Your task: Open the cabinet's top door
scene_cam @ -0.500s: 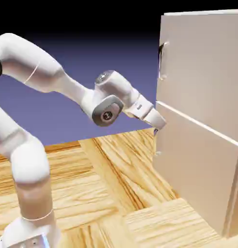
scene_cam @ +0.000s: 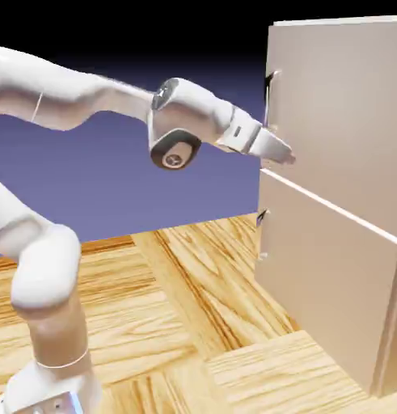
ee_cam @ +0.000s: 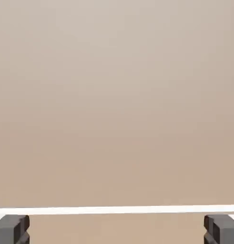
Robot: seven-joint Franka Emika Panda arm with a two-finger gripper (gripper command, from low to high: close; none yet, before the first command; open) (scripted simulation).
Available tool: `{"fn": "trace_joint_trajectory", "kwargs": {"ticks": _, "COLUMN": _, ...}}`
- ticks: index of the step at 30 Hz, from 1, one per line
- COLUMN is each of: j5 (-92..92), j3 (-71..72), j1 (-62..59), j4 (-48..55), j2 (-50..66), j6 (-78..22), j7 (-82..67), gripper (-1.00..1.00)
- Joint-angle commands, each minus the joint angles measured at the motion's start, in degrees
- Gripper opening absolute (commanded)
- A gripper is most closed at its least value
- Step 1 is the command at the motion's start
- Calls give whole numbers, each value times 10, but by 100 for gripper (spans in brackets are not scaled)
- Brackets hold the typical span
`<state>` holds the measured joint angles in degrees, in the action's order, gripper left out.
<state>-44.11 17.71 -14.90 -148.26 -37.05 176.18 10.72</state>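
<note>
Right now the gripper [scene_cam: 287,156], jaws spread wide and empty, faces the cabinet [scene_cam: 339,242] just above the door seam. The top door [scene_cam: 347,105] stands shut; its upright handle [scene_cam: 269,101] lies near, at about eleven o'clock.

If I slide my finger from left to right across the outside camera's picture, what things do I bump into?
White robot arm → open grey-tipped gripper → small dark curved handle of the top door → tall beige cabinet.
</note>
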Motion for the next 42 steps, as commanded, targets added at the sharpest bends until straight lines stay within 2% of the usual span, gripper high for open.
{"fn": "trace_joint_trajectory", "kwargs": {"ticks": 1, "j5": -25, "j3": 10, "j1": -9, "j4": 7, "j2": -2, "j6": 1, "j7": -18, "gripper": 0}}
{"fn": "trace_joint_trajectory", "kwargs": {"ticks": 42, "j5": -1047, "j3": 420, "j1": -370, "j4": 302, "j2": -104, "j6": 52, "j7": -753, "gripper": 0}}
